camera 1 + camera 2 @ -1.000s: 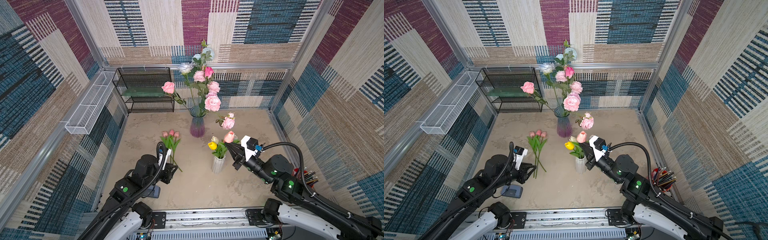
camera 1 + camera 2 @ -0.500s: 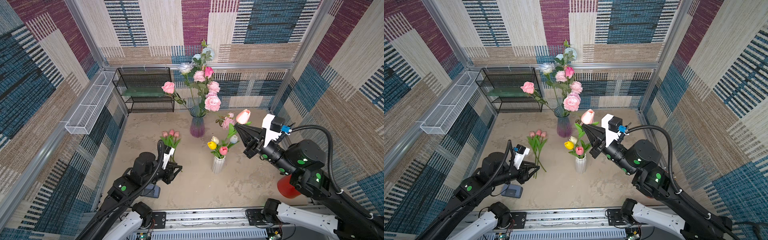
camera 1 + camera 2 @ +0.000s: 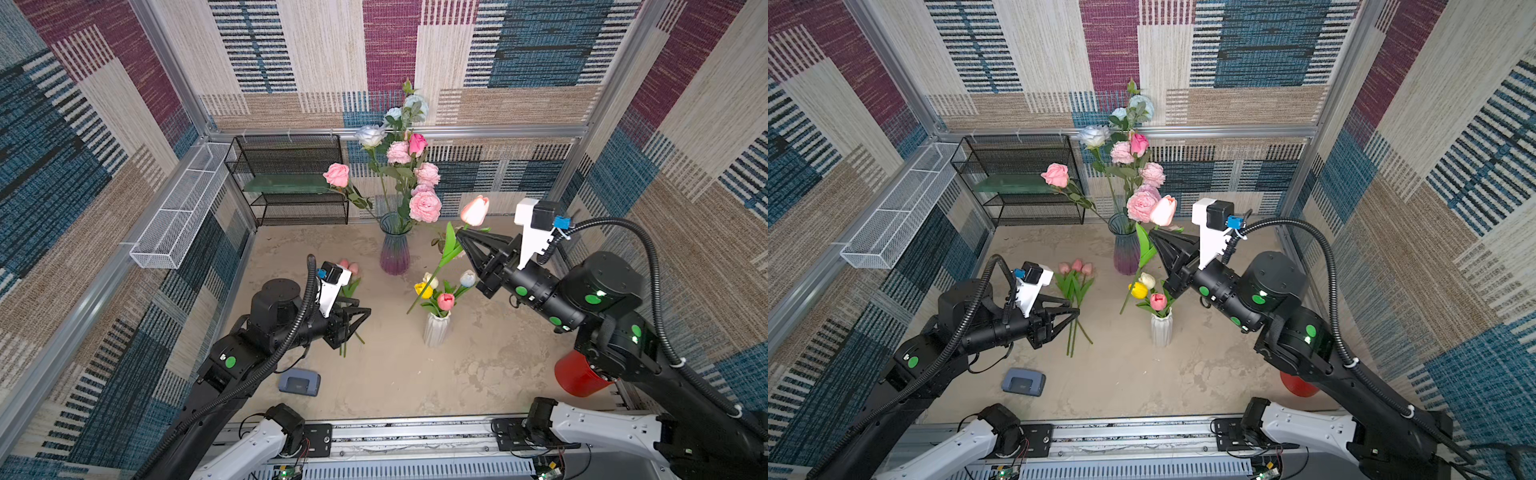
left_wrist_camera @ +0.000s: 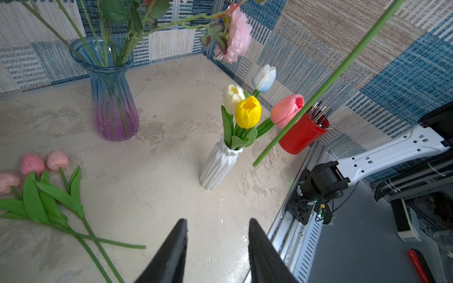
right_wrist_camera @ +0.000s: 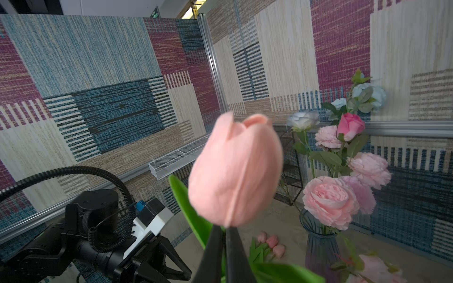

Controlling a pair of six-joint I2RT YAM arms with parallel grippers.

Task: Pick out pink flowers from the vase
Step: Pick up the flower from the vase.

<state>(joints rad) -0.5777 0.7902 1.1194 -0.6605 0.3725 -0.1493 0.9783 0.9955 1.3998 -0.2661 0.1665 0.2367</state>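
Tulip (image 3: 474,210) stem, clamped in right gripper (image 3: 458,233), now lifted clear of vase (image 3: 435,330) below it; left gripper (image 4: 217,221) jaws apart, widening, empty; extraction complete, placement pending

Pink tulip (image 3: 474,210) aloft, aslant — three pink tulips (image 3: 1076,266) flat, bunched

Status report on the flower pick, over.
Left gripper: jaws open, empty, beside laid pink tulips. Right gripper: jaws shut on raised pink tulip, stem free of white vase. Another pink tulip remains in it. Nothing seen blocking.
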